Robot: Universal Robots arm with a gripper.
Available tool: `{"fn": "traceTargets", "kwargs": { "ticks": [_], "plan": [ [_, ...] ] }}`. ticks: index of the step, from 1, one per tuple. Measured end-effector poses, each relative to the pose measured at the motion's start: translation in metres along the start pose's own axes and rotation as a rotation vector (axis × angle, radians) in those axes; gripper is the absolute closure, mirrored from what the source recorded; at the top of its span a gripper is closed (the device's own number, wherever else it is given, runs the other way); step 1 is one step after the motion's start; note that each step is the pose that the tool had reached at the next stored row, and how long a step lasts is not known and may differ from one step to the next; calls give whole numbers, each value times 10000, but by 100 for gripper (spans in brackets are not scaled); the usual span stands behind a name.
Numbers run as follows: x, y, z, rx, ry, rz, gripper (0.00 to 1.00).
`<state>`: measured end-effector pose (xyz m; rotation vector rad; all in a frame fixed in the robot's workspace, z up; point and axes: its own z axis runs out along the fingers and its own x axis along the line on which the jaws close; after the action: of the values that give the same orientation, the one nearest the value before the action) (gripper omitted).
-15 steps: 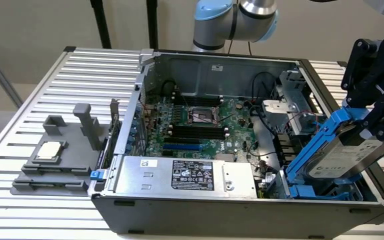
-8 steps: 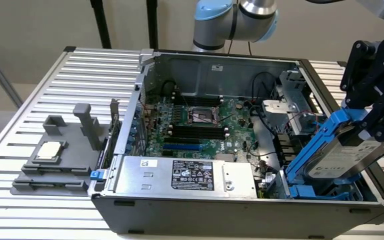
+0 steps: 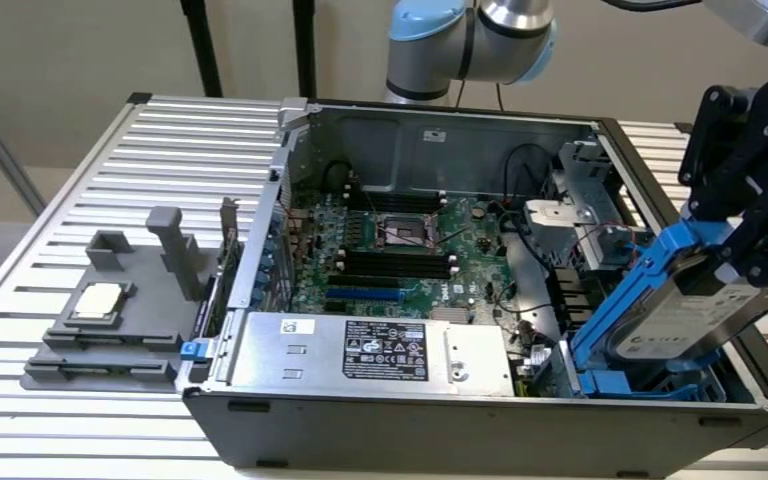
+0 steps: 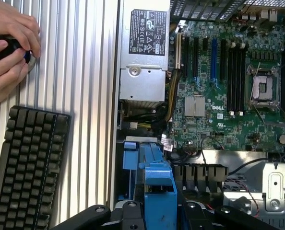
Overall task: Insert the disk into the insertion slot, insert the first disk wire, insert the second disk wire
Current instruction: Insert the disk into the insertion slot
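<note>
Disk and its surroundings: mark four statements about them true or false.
1. The gripper grips the disk. True.
2. The disk lies flat in the insertion slot. False: it stands tilted, lower end at the insertion slot, upper end raised above the case.
3. A keyboard lies on the table beside the case. True.
4. The silver box sits outside the case. False: it is inside, along the case wall.

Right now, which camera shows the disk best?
The exterior view: the disk sits tilted in the jaws, its lower end by the slot, with its white label and blue frame plain. In the wrist view you see the frame's end at the jaws.
</note>
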<state>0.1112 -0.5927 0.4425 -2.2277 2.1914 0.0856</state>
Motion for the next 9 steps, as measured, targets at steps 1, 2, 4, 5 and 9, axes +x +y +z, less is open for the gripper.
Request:
{"fn": "traceTargets", "kwargs": {
  "ticks": [1,2,4,5,9],
  "plan": [
    [0,0,3,-1,17,1,68],
    [1,0,6,-2,30,1,68],
    [1,0,13,-5,45,2,68],
    [1,0,16,-6,45,2,68],
    [0,-1,25,-10,47,2,68]
  ]
}}
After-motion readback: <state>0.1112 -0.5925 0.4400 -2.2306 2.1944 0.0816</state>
